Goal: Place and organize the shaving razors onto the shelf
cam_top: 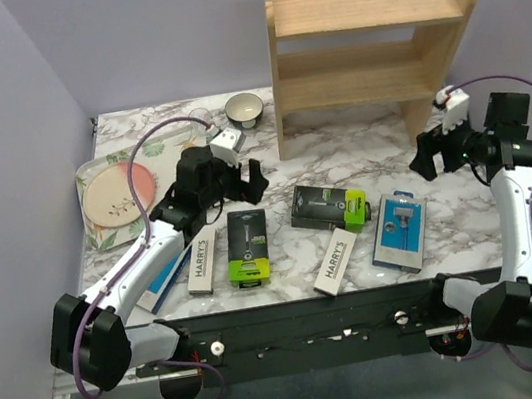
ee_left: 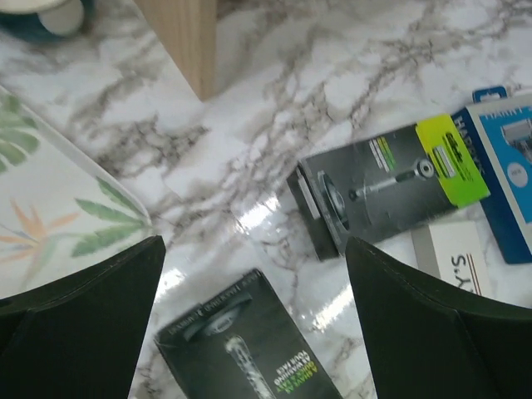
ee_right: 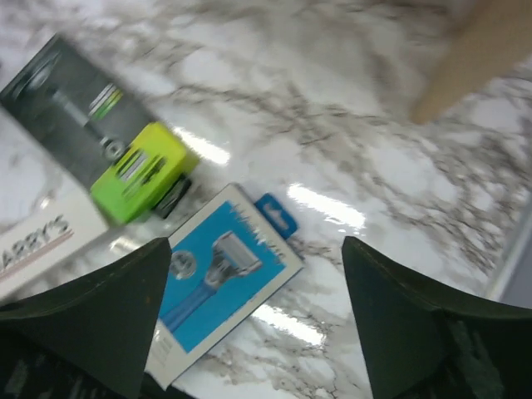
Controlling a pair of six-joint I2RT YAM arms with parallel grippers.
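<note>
The light-wood shelf (cam_top: pixel 369 21) stands at the back right with both tiers bare. Six razor packs lie flat on the marble table. They are two black boxes with lime-green ends (cam_top: pixel 247 248) (cam_top: pixel 329 208), two white HARRY'S boxes (cam_top: pixel 200 263) (cam_top: pixel 342 260), one blue pack (cam_top: pixel 399 230), and another blue pack (cam_top: pixel 162 277) partly under my left arm. My left gripper (cam_top: pixel 247 187) is open and empty above the left black box (ee_left: pixel 241 349). My right gripper (cam_top: pixel 426 156) is open and empty, hovering above and to the right of the blue pack (ee_right: pixel 220 274).
A floral tray (cam_top: pixel 99 231) carrying a pink round plate (cam_top: pixel 115 191) sits at the far left. A small bowl (cam_top: pixel 245 110) stands beside the shelf's left side panel (ee_left: pixel 187 41). The shelf's right foot (ee_right: pixel 482 58) is close to my right gripper.
</note>
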